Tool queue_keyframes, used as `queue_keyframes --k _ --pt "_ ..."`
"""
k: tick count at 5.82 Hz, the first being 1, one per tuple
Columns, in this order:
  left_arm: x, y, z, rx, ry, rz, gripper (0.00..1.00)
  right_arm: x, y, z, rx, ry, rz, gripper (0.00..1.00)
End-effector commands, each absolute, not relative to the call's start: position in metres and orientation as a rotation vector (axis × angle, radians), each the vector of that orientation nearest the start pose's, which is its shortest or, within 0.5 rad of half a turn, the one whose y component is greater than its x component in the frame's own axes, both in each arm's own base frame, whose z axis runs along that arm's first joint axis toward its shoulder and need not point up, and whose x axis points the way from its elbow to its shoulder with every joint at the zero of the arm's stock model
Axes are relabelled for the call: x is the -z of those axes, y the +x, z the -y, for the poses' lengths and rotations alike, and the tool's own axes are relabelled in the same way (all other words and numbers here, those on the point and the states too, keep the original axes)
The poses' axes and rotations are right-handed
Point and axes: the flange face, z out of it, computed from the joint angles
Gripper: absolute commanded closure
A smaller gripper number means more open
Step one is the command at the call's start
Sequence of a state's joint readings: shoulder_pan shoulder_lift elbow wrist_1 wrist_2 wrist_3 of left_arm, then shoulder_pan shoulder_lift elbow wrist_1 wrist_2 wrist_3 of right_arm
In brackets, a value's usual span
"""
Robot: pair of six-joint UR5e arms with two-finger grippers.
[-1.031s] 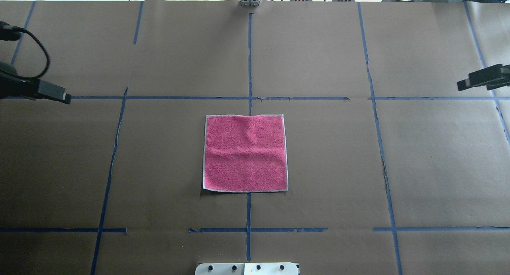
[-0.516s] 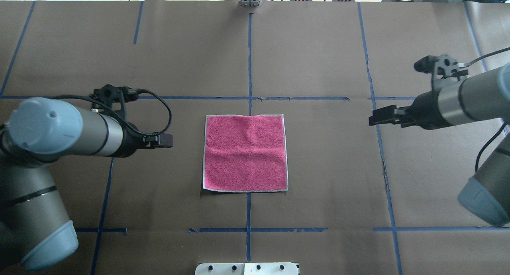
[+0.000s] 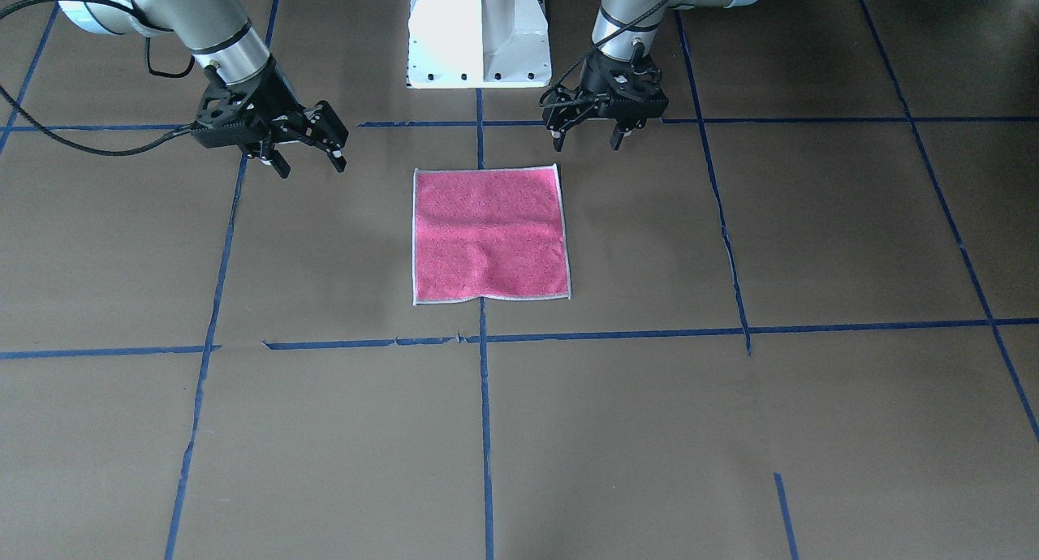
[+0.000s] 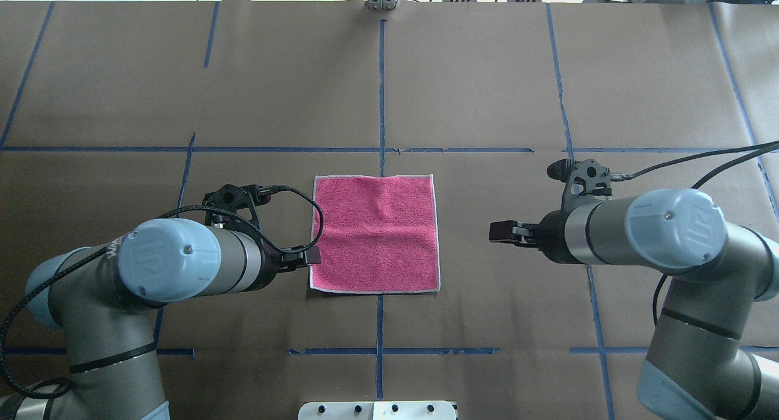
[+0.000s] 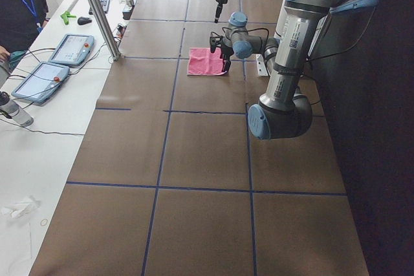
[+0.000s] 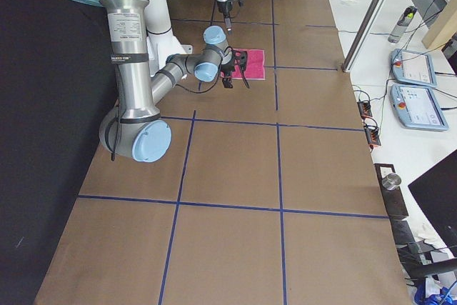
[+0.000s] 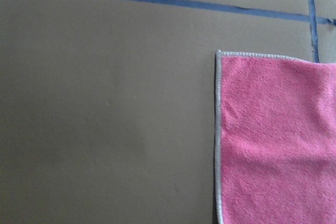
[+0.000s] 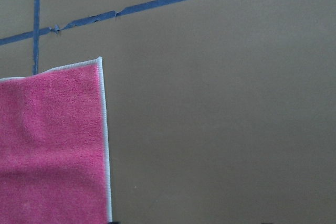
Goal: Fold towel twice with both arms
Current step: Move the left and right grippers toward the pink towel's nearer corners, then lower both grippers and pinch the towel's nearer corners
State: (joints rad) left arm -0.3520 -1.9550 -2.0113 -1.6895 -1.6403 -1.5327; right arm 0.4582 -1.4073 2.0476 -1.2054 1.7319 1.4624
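The towel (image 4: 374, 234) lies flat and unfolded in the middle of the table, pink face up, with a pale edging and a slight crease across it. It also shows in the front view (image 3: 487, 235), the left wrist view (image 7: 278, 140) and the right wrist view (image 8: 52, 145). My left gripper (image 4: 313, 257) is open and hovers at the towel's left edge near the corner closest to the robot; in the front view it (image 3: 586, 138) hangs just above that corner. My right gripper (image 4: 500, 231) is open and empty, well to the right of the towel, and shows in the front view (image 3: 312, 166).
The table is covered in brown paper with a grid of blue tape lines (image 4: 381, 91). The white pedestal base (image 3: 479, 32) stands at the robot's edge. An operator (image 5: 16, 4), tablets (image 5: 68, 48) and a metal post (image 5: 97, 11) are on the far side bench.
Both arms have swung in from the table's outer sides toward the towel. The left gripper has reached the towel's left edge; the right has come closer but stays apart. The towel has not moved.
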Motion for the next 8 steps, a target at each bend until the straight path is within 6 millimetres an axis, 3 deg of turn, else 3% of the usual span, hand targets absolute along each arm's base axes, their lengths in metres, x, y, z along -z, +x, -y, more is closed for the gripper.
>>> queue_keyframes --k 1,3,7,8 --pt "-0.238 0.522 0.309 0.380 0.061 -0.941 0.28 -0.261 -0.473 0.313 -0.320 0.094 0.932 0.13" --pt "-0.252 0.543 0.306 0.431 0.018 -0.907 0.34 -0.264 -0.484 0.301 -0.346 0.076 0.920 0.16" --pt "-0.261 0.558 0.309 0.429 0.015 -0.884 0.47 -0.262 -0.485 0.298 -0.346 0.088 0.922 0.14" --pt "-0.263 0.559 0.308 0.427 0.014 -0.881 0.54 -0.262 -0.487 0.296 -0.348 0.105 0.921 0.13"
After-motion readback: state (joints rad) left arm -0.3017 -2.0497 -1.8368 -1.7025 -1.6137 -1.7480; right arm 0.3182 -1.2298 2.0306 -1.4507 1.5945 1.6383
